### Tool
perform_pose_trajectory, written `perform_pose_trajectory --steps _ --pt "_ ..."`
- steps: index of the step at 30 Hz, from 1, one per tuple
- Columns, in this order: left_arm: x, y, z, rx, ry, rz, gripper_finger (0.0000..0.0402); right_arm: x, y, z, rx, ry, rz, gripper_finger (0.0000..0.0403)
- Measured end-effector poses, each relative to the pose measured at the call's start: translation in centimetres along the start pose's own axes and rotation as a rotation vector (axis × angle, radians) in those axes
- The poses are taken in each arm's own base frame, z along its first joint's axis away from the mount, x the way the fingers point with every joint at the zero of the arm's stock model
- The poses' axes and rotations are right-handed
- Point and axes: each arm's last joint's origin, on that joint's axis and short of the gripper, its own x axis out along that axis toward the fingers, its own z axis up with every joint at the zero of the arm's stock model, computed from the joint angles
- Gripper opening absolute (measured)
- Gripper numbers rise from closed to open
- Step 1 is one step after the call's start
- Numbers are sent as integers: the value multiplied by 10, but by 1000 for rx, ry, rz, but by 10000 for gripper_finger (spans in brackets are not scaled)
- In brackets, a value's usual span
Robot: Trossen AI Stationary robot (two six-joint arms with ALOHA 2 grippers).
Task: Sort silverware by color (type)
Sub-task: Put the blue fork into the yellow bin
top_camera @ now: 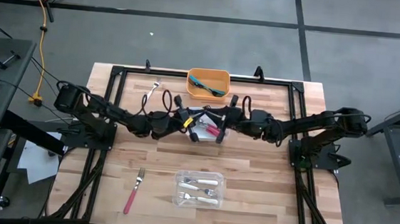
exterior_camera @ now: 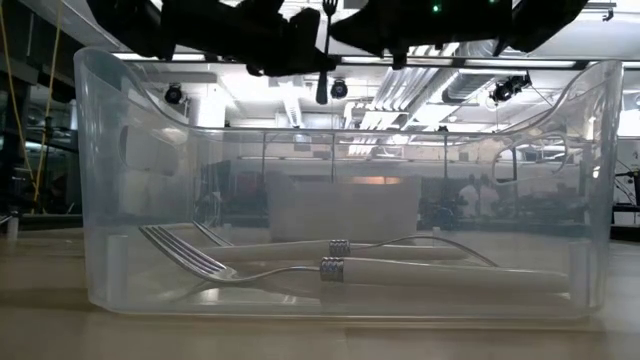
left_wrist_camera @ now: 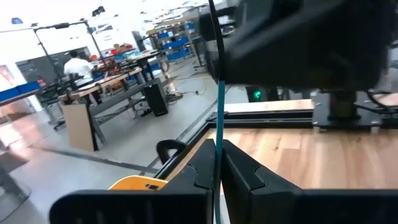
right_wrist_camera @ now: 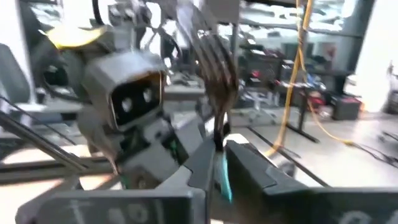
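Both grippers, left (left_wrist_camera: pixel 217 163) and right (right_wrist_camera: pixel 217 152), pinch one teal fork (left_wrist_camera: pixel 219 93) mid-air; I'd release one side before pulling away

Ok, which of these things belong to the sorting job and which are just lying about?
Job: teal fork gripped by left gripper and right gripper; pink fork on table; white forks in clear bin; teal forks in orange bin.
Lying about: yellow cable; papers.
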Motion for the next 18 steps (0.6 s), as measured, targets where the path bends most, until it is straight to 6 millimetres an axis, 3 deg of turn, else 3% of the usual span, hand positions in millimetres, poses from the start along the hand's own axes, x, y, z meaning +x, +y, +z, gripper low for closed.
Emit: perform_pose_trajectory --steps 6,10,14,18 --pt "6 14 -6 -10 75 34 2 -6 -6 2 -24 76 -144 111" --pt "9 38 -9 -24 175 42 2 -16 -12 9 -84 152 -241 130" --pt "25 78 -4 -70 372 -18 1 -28 -18 14 -142 236 -309 114" --pt "52 122 2 -113 560 -86 1 -38 -22 18 -172 291 -341 62"
